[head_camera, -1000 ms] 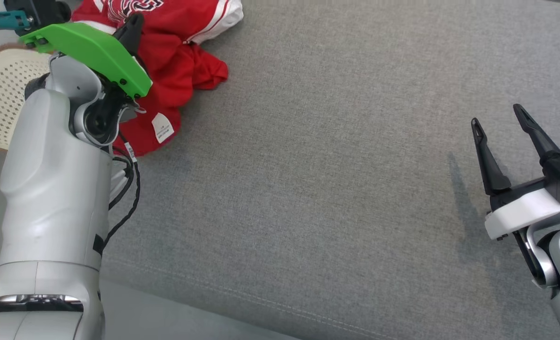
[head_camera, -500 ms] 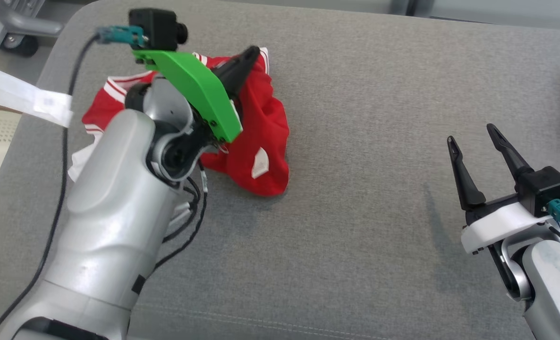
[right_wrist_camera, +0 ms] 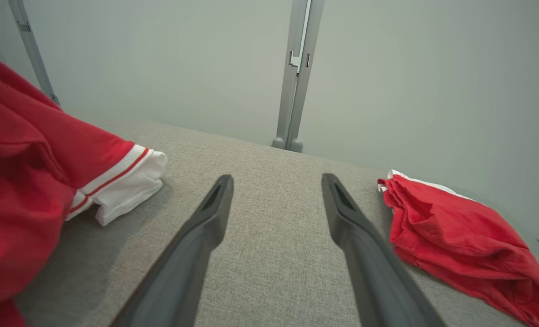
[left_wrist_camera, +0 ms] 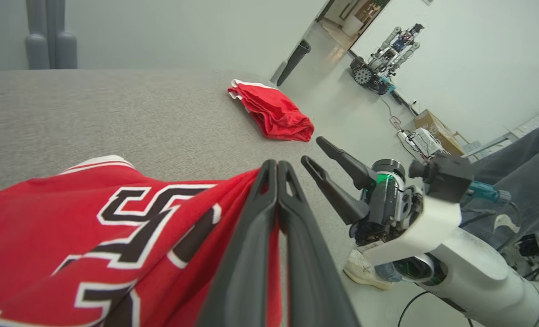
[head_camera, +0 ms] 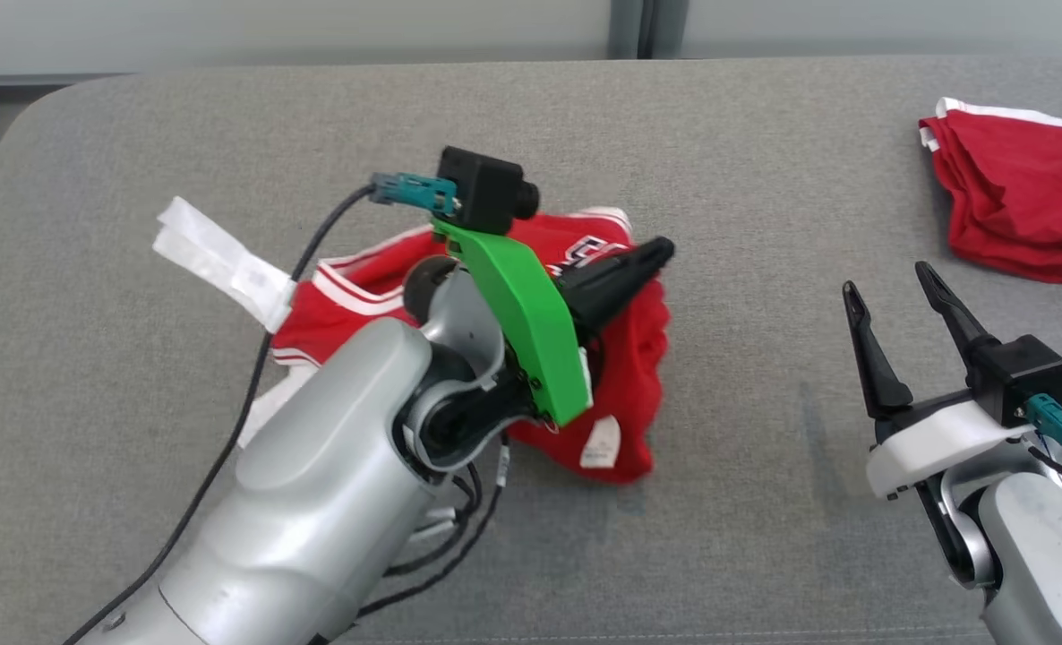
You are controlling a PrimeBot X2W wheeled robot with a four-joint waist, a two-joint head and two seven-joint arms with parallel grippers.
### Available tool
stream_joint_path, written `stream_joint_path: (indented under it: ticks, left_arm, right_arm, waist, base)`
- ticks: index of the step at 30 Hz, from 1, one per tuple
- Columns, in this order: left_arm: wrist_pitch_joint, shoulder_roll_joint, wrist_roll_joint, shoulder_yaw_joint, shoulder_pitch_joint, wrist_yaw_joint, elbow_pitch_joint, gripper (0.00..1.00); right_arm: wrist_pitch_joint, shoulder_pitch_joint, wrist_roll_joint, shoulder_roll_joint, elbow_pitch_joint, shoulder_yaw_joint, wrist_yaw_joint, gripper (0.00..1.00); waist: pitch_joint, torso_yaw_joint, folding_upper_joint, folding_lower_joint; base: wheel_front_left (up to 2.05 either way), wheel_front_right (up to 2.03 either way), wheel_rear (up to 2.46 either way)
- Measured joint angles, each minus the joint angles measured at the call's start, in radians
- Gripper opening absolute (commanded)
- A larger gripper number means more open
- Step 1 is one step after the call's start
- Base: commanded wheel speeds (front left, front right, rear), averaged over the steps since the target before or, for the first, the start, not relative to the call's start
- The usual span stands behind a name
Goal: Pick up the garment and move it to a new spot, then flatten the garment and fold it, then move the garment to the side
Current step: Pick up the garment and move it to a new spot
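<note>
The garment (head_camera: 629, 394) is a red jersey with white trim and black lettering. My left gripper (head_camera: 661, 251) is shut on a bunched fold of it and holds that part up over the grey cushioned surface (head_camera: 764, 134). One white-edged sleeve (right_wrist_camera: 128, 186) rests on the surface. In the left wrist view the shut fingertips (left_wrist_camera: 277, 165) pinch the red cloth (left_wrist_camera: 115, 227). My right gripper (head_camera: 889, 291) stands open and holds nothing, to the right of the garment and apart from it. The right wrist view looks between its spread fingers (right_wrist_camera: 276, 179), with the garment (right_wrist_camera: 24, 172) at the left.
A second red garment (head_camera: 1023, 206) lies bunched at the back right of the surface (right_wrist_camera: 456, 231). A white tag (head_camera: 218, 255) hangs on my left arm's cable. Beyond the surface's right edge a person's trouser leg (left_wrist_camera: 524, 150) and shoe (left_wrist_camera: 365, 272) show.
The head view has swung up and left to right. My left gripper, still shut on the garment, has carried it from the far left towards the middle, nearer my right gripper, which stays open.
</note>
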Motion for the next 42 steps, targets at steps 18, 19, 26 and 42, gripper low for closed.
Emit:
stream_joint_path:
  ticks: [18,19,26,42]
  left_arm:
    - [-0.024,0.12,0.111,-0.061,0.064,0.094,0.077,0.0]
    - [-0.024,0.12,0.111,-0.061,0.064,0.094,0.077,0.0]
    - [-0.062,0.183,0.161,-0.033,0.069,0.149,0.169,0.0]
    - [-0.13,0.15,0.222,-0.072,0.07,0.149,0.204,1.0]
  right_arm:
    - [-0.009,0.069,0.024,-0.015,0.034,-0.031,-0.008,1.0]
    - [-0.009,0.069,0.024,-0.015,0.034,-0.031,-0.008,1.0]
    - [-0.003,0.076,0.027,-0.019,0.063,0.006,0.015,1.0]
    - [0.012,-0.02,0.033,0.03,0.072,0.066,0.081,1.0]
  waist:
    - [-0.048,0.034,0.0,0.0]
    - [-0.048,0.034,0.0,0.0]
    - [-0.047,0.087,0.0,-0.0001]
    - [-0.015,0.136,0.0,-0.0001]
  base:
    - [0.0,0.0,0.0]
    - [0.0,0.0,0.0]
    - [0.0,0.0,0.0]
    - [0.0,0.0,0.0]
